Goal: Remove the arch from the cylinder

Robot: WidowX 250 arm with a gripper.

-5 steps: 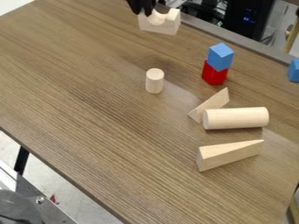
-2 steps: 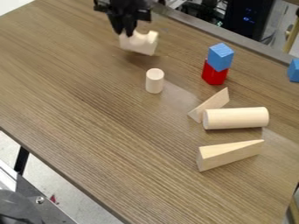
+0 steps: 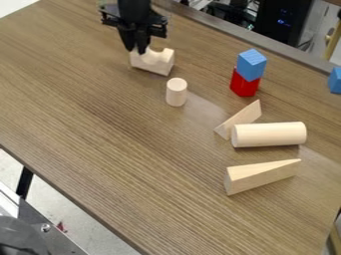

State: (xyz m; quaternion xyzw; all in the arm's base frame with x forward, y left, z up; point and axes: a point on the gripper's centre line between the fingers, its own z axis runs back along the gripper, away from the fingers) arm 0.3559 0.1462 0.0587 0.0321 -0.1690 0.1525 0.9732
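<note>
- The wood-grain worktop [image 3: 126, 164] carries everything I'm working with.
- My black gripper [image 3: 138, 51] hangs in from the top edge, its fingers pinching the left end of the arch, presumably because that raised end offers a narrow grip.
- The lying wooden cylinder [image 3: 269, 134] sits toward the right edge, against the thin triangular block [image 3: 242, 119], which may stop it rolling.
- Nearer the bottom right corner is a wooden wedge [image 3: 261, 175].
- The arch [image 3: 153, 62], hollow up, is toward the far edge, down on the wood or barely over it; I can't tell which. It's off both cylinders, so I judge only the release remains.
- The small cylinder [image 3: 176, 92] stands upright just beside it, easily knocked.
- A blue cube [image 3: 252, 64] is stacked on a red one [image 3: 244, 83]. I can read no labels on the blocks.
</note>
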